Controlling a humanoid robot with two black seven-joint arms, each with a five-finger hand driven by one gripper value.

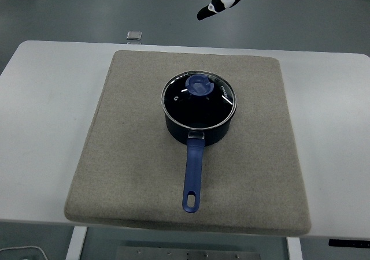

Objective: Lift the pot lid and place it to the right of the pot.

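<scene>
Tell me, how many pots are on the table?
1. The dark blue pot sits near the middle of the grey mat, its glass lid on top and its handle pointing toward the near edge.

Lab-like test room: white table (46, 127), bare grey floor (87, 8).

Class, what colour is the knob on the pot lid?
Blue; the knob shows best in the head view.

One pot (199, 124), one lid (198, 100), one mat (133, 156), perhaps one fingertip (222, 0).
</scene>
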